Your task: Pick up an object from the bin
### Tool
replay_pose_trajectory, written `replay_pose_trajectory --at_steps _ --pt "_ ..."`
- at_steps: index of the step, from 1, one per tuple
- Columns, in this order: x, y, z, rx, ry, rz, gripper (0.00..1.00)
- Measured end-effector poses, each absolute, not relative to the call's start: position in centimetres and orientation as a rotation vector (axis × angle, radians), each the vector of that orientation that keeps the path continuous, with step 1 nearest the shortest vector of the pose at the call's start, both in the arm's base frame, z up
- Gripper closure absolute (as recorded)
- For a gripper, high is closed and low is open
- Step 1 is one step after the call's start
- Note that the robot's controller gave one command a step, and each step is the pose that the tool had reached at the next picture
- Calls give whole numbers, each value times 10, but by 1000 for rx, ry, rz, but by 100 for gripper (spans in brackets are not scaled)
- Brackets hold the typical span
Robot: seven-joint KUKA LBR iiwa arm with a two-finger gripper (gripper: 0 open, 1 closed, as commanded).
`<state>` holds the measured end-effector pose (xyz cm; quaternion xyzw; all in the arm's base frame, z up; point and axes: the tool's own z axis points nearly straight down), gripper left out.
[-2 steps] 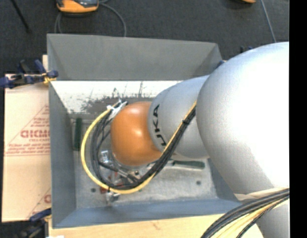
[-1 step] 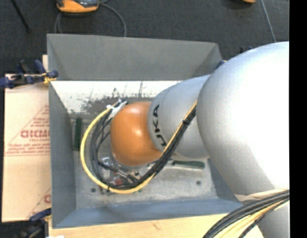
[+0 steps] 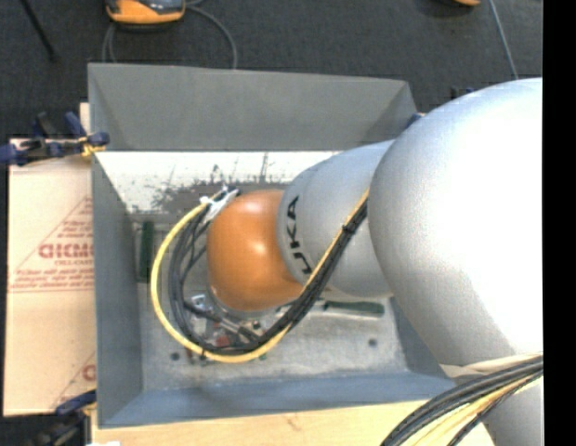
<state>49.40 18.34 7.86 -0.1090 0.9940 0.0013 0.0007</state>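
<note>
Arm: the grey arm [image 3: 455,221] is reaching in from the right and is covering most of the bin's floor.
Bin: the grey metal bin [image 3: 251,110] is sitting under it, with bare floor showing along the near and left sides.
Wrist: an orange cover [image 3: 251,249] is pointing down at the left-centre of the floor, with a yellow cable loop [image 3: 163,258] curling round it.
Green stick: a long green stick [image 3: 358,309] is lying flat and poking out from under the arm, just right of the wrist.
Dark strip: a dark green strip [image 3: 144,249] is lying near the left wall, apart from the wrist.
Gripper: the gripper [image 3: 218,331] is sitting low under the orange cover, near the floor; spread or closed, I cannot tell, and what is lying beneath it is hidden.
Step in hand: it is probably coming down to grasp. Doing it well means descending straight, keeping the cable loop from dragging over the loose things, and closing only once a thing is centred.
Writing: black letters "UKA" [image 3: 294,240] are running along the arm beside the cover.
</note>
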Motion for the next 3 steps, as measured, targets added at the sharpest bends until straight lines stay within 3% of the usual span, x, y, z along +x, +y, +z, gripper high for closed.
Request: replay_pose_trajectory --at_steps 2,3 --pt "498 193 145 -311 3123 2 100" --pt "499 198 145 -317 3121 3 100"
